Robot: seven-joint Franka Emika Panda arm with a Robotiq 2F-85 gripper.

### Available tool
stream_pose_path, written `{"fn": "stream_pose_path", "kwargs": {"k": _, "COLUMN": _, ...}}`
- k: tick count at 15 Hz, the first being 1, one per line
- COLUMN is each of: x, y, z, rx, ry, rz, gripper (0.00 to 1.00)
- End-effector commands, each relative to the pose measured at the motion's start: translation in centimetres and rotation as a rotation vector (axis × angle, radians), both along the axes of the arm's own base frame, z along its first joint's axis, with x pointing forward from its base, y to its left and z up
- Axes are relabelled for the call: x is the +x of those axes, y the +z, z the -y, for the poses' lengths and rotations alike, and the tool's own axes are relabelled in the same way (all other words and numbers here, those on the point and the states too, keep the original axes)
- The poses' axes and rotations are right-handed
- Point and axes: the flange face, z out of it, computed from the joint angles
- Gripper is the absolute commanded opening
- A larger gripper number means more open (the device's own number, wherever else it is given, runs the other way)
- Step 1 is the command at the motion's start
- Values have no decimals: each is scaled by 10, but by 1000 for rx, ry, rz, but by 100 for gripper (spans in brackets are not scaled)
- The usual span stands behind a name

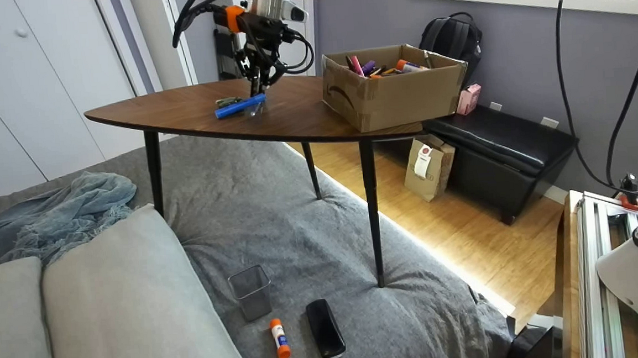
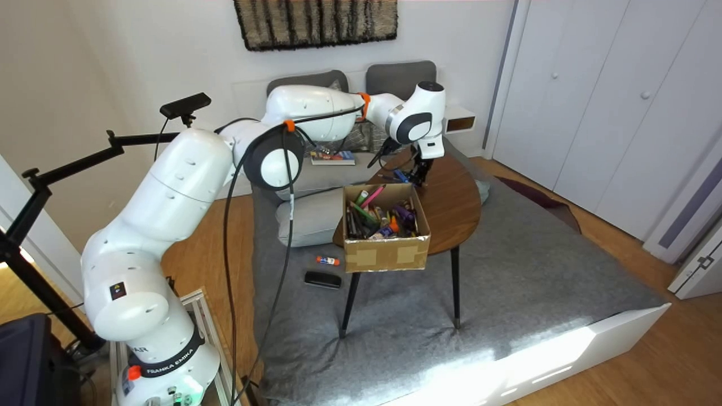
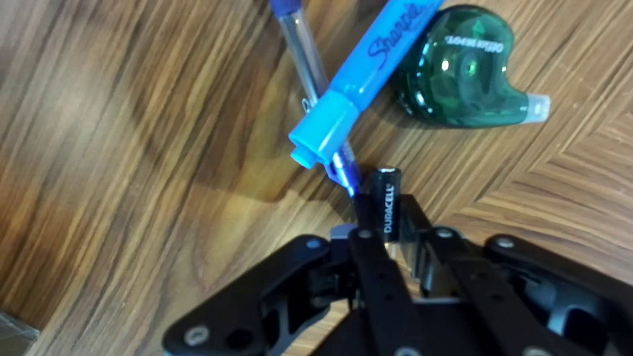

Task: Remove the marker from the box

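Wrist view: the pincer (image 3: 387, 210) grips a dark battery (image 3: 385, 200) outside the box (image 1: 406, 104). Best lay it flat on the brown wooden table (image 1: 293, 114), clear of the blue highlighter (image 3: 363, 79), and let go gently; round, it may roll. The table stands on a grey-covered bed (image 1: 229, 168), white closet doors (image 1: 20, 86) beyond.

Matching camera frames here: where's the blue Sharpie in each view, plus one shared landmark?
In an exterior view: blue Sharpie above and left of center, by the claw.
In an exterior view: blue Sharpie slightly above and right of center, behind the cardboard box.
Wrist view: blue Sharpie at top, slightly right of center, lying across a pen.
Shared landmark: the wooden tabletop under it, visible in all three.
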Motion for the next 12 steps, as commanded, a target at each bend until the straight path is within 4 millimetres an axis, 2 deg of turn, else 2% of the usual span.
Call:
{"fn": "stream_pose_path", "kwargs": {"k": 1, "x": 8, "y": 0, "z": -5, "rx": -11, "ry": 4, "rz": -13, "gripper": 4}}
{"fn": "stream_pose_path", "kwargs": {"k": 12, "x": -15, "y": 4, "z": -15, "rx": -132, "ry": 97, "rz": -215, "gripper": 4}}
